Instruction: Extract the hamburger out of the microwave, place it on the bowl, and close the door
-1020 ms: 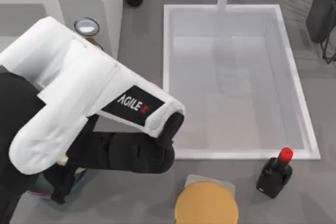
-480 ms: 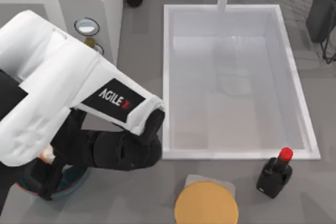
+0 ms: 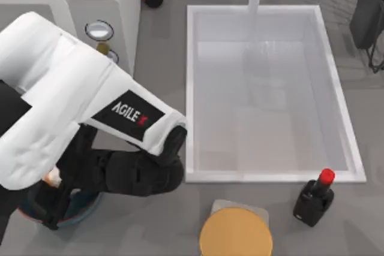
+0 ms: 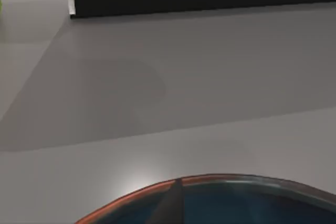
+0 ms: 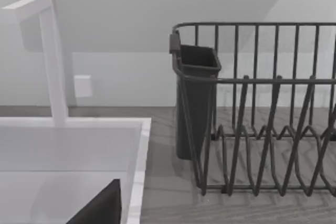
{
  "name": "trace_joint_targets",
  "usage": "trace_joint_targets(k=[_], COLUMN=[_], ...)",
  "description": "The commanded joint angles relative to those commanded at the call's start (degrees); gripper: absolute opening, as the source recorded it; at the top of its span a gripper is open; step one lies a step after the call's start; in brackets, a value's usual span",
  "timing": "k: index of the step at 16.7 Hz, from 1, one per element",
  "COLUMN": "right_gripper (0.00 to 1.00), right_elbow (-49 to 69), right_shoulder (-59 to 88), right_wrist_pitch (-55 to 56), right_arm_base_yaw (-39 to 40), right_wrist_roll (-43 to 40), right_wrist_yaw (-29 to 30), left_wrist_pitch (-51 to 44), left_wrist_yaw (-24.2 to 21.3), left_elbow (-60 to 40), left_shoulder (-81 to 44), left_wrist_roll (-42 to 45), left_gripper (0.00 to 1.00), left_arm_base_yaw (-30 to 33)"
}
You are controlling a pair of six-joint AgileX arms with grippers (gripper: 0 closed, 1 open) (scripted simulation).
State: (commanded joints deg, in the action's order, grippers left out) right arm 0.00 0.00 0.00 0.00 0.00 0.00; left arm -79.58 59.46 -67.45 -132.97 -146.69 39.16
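"AGILE" in white on a black label on the left arm (image 3: 90, 112); no other legible txt.

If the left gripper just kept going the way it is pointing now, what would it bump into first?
Most likely the bowl. In the top view the left gripper hangs over it at the table's near left corner, and the left wrist view looks down onto its reddish rim. How much gap remains is unclear.

Left arm (image 3: 84, 124) reaches down to the bowl (image 3: 84, 205) at 8 o'clock; sink (image 3: 192, 88) at 2 o'clock.
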Motion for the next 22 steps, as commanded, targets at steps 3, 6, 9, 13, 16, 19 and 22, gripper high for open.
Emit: trace_joint_targets(k=[3, 6, 9, 13, 16, 19, 22], right_gripper=[1.0, 1.0, 1.0, 1.0, 1.0, 1.0, 1.0], right_elbow=[0.0, 0.0, 0.0, 0.0, 0.0, 0.0, 0.0], right_shoulder=[0.0, 0.0, 0.0, 0.0, 0.0, 0.0, 0.0], right_wrist_pitch=[0.0, 0.0, 0.0, 0.0, 0.0, 0.0, 0.0], right_arm_base_yaw=[0.0, 0.0, 0.0, 0.0, 0.0, 0.0, 0.0], right_wrist_roll=[0.0, 0.0, 0.0, 0.0, 0.0, 0.0, 0.0], right_wrist_yaw=[0.0, 0.0, 0.0, 0.0, 0.0, 0.0, 0.0], left_wrist_pitch=[0.0, 0.0, 0.0, 0.0, 0.0, -0.51, 0.18], left_wrist_yaw=[0.0, 0.0, 0.0, 0.0, 0.0, 1.96, 0.93], left_elbow=[0.0, 0.0, 0.0, 0.0, 0.0, -0.23, 0.43], left_shoulder=[0.0, 0.0, 0.0, 0.0, 0.0, 2.93, 4.51], left_wrist_roll=[0.0, 0.0, 0.0, 0.0, 0.0, -3.56, -1.84], left_gripper=[0.45, 0.68, 0.9, 1.0, 1.0, 1.0, 1.0], left_arm_base_yaw=[0.0, 0.0, 0.0, 0.0, 0.0, 0.69, 0.04])
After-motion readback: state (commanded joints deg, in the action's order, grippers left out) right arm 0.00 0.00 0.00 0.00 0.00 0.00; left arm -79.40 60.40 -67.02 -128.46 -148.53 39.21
